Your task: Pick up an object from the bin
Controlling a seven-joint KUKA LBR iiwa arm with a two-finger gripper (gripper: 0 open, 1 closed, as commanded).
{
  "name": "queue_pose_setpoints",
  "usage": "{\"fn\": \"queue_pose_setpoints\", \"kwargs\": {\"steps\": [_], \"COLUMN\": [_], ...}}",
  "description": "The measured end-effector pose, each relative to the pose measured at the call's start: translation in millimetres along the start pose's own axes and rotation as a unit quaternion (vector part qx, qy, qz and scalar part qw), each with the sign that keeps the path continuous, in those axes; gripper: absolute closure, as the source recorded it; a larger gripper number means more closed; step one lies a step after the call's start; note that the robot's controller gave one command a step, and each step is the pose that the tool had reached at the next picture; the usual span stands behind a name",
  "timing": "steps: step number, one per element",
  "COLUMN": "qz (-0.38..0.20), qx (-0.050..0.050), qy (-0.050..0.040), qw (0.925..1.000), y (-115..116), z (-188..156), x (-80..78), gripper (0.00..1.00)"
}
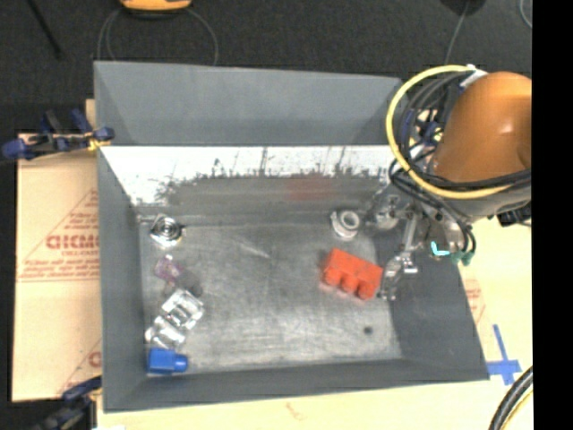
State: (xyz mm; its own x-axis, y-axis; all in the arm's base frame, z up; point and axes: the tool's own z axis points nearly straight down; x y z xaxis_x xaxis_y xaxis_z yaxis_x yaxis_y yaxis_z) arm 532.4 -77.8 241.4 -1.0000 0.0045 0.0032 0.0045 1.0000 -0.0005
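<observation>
Red plastic, a blocky piece (350, 274) with rounded lobes, is lying on the bin (269, 115) floor just beside the end effector (394, 274), on the side facing the bin's middle. Whether the two are touching cannot be told. The end effector is hanging low over the floor near the right wall, beneath the orange-covered wrist (483, 128) and its cables. How far it is open, and whether it is gripping anything, cannot be told. A white ring-shaped piece (345, 223) is sitting near the end effector, toward the back wall. Well apart from it, across the bin, a silver round piece (166, 231), a clear plastic piece (176, 319) and a blue piece (166, 362) are lying along the opposite side.
</observation>
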Motion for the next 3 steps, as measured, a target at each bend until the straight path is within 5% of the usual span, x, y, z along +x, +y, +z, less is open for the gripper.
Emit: {"fn": "queue_pose_setpoints", "kwargs": {"steps": [1,2,3], "qz": [0.099,-0.063,-0.033], "qx": [-0.001,0.001,0.0], "qy": [-0.0061,-0.0052,-0.0055], "qw": [0.9951,0.998,0.9994], "y": [-46,-47,-47], "z": [170,140,140], "x": [-36.9,-39.7,-55.3], "gripper": [0.0,0.0,0.0]}}
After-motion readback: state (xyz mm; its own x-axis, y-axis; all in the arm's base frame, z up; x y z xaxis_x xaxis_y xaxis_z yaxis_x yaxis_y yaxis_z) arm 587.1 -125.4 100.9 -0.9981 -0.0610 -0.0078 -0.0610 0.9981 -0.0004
